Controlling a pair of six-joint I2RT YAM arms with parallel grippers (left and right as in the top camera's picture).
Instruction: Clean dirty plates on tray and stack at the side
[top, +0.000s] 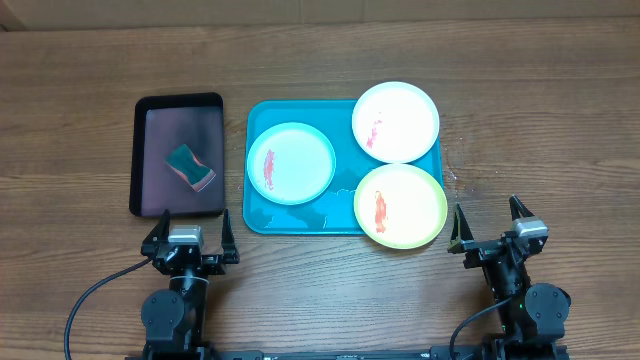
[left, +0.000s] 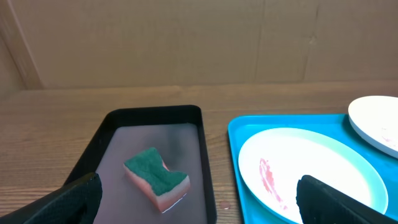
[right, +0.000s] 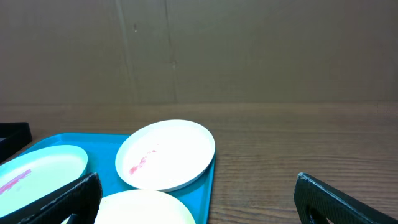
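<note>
Nearest you, the left gripper (top: 193, 225) and the right gripper (top: 487, 215) are hovering with fingers spread wide, both gripping nothing. The plates are lying on the tray (top: 262, 215): the light blue plate (top: 291, 163) at left, the white plate (top: 396, 121) far right, the yellow-green plate (top: 401, 206) near right, each showing a red smear. You are apparently just starting the cleaning. Next, you are likely needing the sponge (top: 190, 167) in the black tray (top: 160, 130), ahead of the left gripper.
</note>
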